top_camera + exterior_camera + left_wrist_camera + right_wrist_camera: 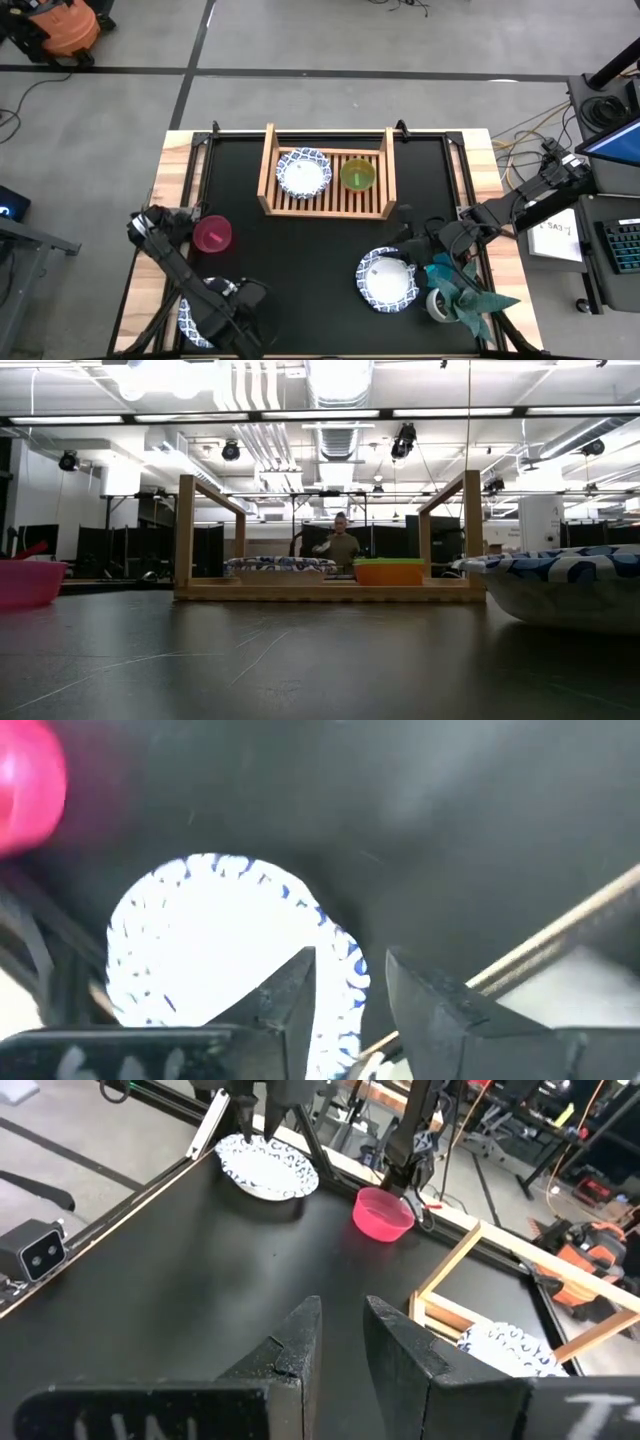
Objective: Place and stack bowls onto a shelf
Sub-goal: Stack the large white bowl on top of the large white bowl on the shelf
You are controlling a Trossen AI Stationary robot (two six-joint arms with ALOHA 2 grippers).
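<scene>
Left pincer (350, 995) is hovering over a blue-rimmed bowl (215, 955) near the pink bowl (212, 234), fingers slightly parted, gripping nothing. Right pincer (340, 1342) is also hanging parted and empty, arm bent low beside the wooden rack (326, 208).

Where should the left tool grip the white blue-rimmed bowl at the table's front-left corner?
Take the white blue-rimmed bowl by its thin patterned rim, coming down from above with one finger inside and one outside. It sits upright and open-topped, too wide to span. The left tool is already over the rim, fingers slightly apart. The small pink plastic bowl stands clear of it.
</scene>
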